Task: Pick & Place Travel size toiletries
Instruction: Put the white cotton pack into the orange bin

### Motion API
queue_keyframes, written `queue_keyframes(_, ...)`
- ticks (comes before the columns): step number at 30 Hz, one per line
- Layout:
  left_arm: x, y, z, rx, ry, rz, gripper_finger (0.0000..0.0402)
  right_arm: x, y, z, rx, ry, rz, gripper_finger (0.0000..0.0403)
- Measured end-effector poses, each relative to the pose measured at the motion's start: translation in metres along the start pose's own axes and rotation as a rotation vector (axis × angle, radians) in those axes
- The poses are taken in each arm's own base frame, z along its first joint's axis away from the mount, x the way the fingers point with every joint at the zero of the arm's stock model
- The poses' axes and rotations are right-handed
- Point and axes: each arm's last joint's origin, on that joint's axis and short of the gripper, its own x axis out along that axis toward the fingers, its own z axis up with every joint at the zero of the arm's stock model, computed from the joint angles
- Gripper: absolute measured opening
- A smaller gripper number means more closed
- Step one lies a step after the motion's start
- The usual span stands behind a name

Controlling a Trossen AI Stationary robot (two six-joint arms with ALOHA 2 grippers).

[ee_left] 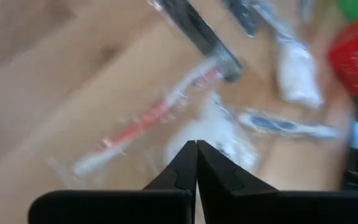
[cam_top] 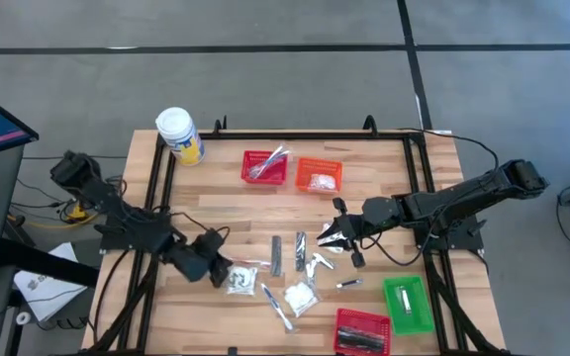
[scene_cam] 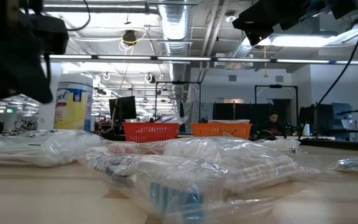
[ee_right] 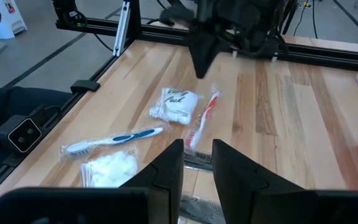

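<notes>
Near the left edge of the bench (cam_top: 166, 287), toward its front, the left gripper (cam_top: 218, 271) hangs low with its fingers pressed fully together and nothing between them, just beside a square white packet (cam_top: 241, 281) in clear wrap. It seems placed there to reach this packet, though closed fingers cannot take it, so I judge that a grasp is not yet made.

The right gripper (cam_top: 332, 237) stands over the middle of the bench, its fingers a narrow way apart. Something silver shows at its tips in the high view, but whether this is held I cannot tell.

Most toiletries are loose on the front half of the bench: grey sticks (cam_top: 276, 253), a blue toothbrush (ee_right: 114, 139), a red toothbrush (ee_right: 204, 118) and a cotton packet (cam_top: 301, 296). They lie between the two arms, so either may reach them.

Toward the back edge, a red basket (cam_top: 264, 167) and an orange basket (cam_top: 319, 175) each already contain something. A green basket (cam_top: 408, 302) and another red basket (cam_top: 362, 331) wait at the front right corner, and a yellow jar (cam_top: 179, 134) stands at the back left corner.
</notes>
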Motion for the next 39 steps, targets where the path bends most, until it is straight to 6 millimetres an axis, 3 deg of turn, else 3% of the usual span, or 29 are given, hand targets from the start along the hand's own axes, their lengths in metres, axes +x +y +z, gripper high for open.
queue_keyframes(7, -0.008, -0.007, -0.021, -0.156, 0.126, -0.052, 0.0028, 0.000, 0.001, 0.000, 0.002, 0.004, 0.002, 0.0077)
queue_keyframes(13, 0.007, -0.008, -0.044, -0.216, 0.202, -0.012, 0.0112, 0.000, 0.001, 0.000, 0.007, 0.002, 0.002, 0.0077)
queue_keyframes(19, 0.025, -0.007, -0.050, -0.220, 0.197, 0.016, 0.0207, 0.000, 0.000, 0.000, 0.010, -0.005, 0.002, 0.0077)
queue_keyframes(25, 0.039, -0.006, -0.048, -0.225, 0.201, 0.028, 0.0254, 0.000, 0.000, 0.000, 0.010, -0.004, 0.002, 0.0077)
queue_keyframes(32, 0.043, -0.006, -0.043, -0.189, 0.195, 0.017, 0.0227, 0.000, 0.000, 0.001, 0.009, -0.004, 0.002, 0.0077)
queue_keyframes(39, 0.045, -0.004, -0.040, -0.137, 0.181, 0.027, 0.0110, 0.000, 0.000, 0.000, 0.009, -0.004, 0.001, 0.0077)
